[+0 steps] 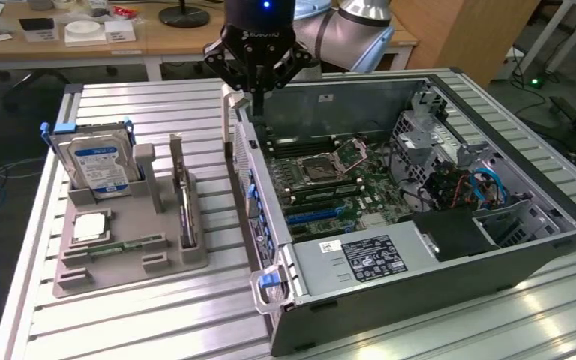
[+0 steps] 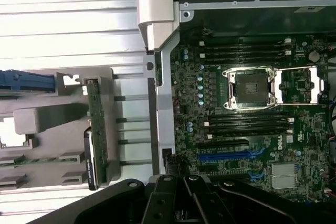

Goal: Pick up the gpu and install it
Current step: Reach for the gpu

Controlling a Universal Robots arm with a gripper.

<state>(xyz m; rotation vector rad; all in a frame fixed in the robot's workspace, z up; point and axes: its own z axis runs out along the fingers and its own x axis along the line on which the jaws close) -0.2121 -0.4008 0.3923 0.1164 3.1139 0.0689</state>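
The pincer (image 1: 255, 105) hangs high over the back corner of the open computer case (image 1: 528, 247), right above the case's side wall. Its fingers are pressed together with nothing between them. No card in the grip, so the pick is not yet made.

And the gpu (image 1: 183, 202)? It sits outside the case, below the pincer and off toward the exterior view's left, across the side wall from the motherboard (image 1: 328, 184). It stands on its long edge in a slot of the grey holder (image 1: 118, 262) on the table (image 1: 168, 322). In the wrist view the green board edge shows up top and the black cooler peeks out along one side.

Here's the relation that matters: the card's long axis runs alongside the case wall, roughly parallel to it. One end is near the pincer's corner, while the other runs away toward the front of the case. The pincer stands inside the wall line and the gpu just outside it, so the offset is sideways and down. By my reading, the closed fingers sit closer to the card's near end than to its middle.

Beyond the gpu, farther from the pincer, a hard drive (image 1: 98, 161) with a blue label stands upright in the same holder. Inside the case, on the pincer's other side, the blue expansion slot (image 2: 231, 156) lies bare on the board, past the processor socket (image 2: 252, 90). Nothing is seated there.
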